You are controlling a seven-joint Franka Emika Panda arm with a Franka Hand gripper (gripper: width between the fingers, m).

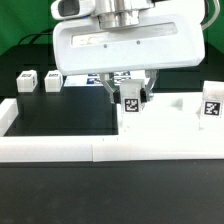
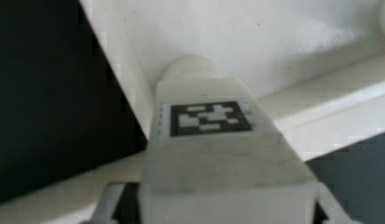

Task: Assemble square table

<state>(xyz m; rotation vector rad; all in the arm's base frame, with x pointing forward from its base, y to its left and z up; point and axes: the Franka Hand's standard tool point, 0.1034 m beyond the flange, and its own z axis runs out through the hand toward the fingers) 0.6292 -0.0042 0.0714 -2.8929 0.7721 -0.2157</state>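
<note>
Nearest you, the low white wall [image 1: 60,148] runs across the front of the black table [image 1: 60,110]. Right behind it, on the exterior view's right, the tabletop [image 1: 175,125] lies flat against that wall.

At the tabletop's near left corner you've got the leg post [image 1: 130,101], and the end effector [image 1: 130,94] is pinching it, one finger on each side. In the wrist view the post fills the whole gap between the fingers. The leg post stands upright: its long axis runs up and down, in line with the fingers. The rounded lower end points down at the tabletop, and the tag faces the near side. I can't tell if that lower end is actually sitting in a hole.

Over at the tabletop's far right edge, a second leg post [image 1: 210,100] also stands upright with its tag facing you.

Farthest back, on the exterior view's left, two more leg posts [image 1: 25,80] [image 1: 52,80] sit side by side on the table, well apart from everything else.
</note>
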